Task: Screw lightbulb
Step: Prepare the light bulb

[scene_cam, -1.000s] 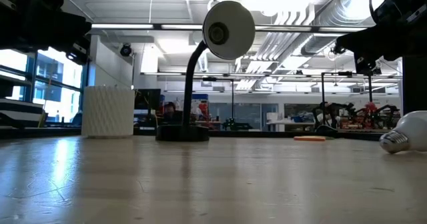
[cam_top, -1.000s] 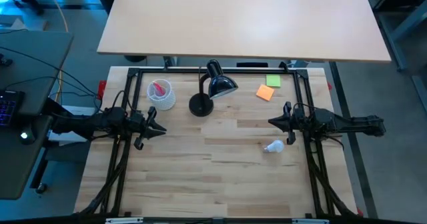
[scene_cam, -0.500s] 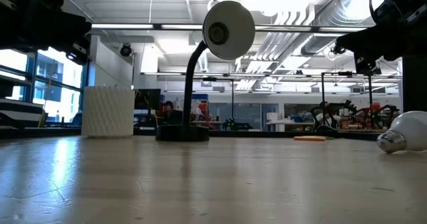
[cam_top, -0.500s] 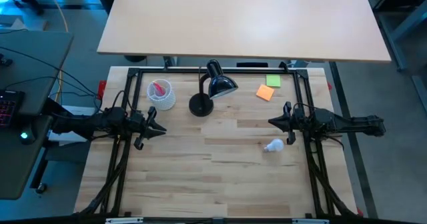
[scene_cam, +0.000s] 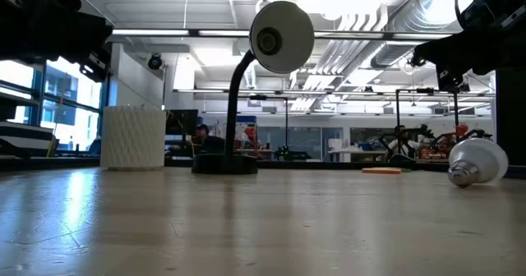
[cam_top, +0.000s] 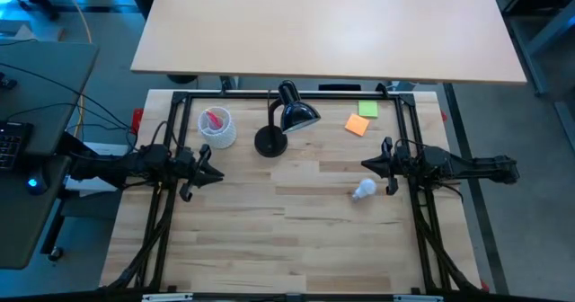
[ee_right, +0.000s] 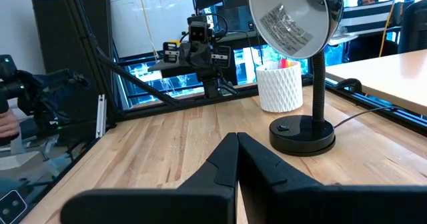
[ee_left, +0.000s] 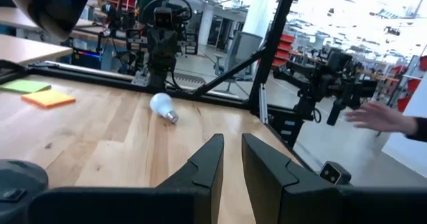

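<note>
Lying loose on the bench (cam_top: 296,239) toward its right edge: the lightbulb (cam_top: 364,190), on its side, screw base pointing away from that edge. Right gripper (cam_top: 367,164), fingers together, hovers just beside it and is nearer; left gripper (cam_top: 218,175), fingers slightly apart and empty, is well apart.

My two robot arms are dark and thin, made of black metal and plastic. Each black two-finger left gripper (cam_top: 216,173) and right gripper (cam_top: 366,164) has flat, pointed fingers.
</note>
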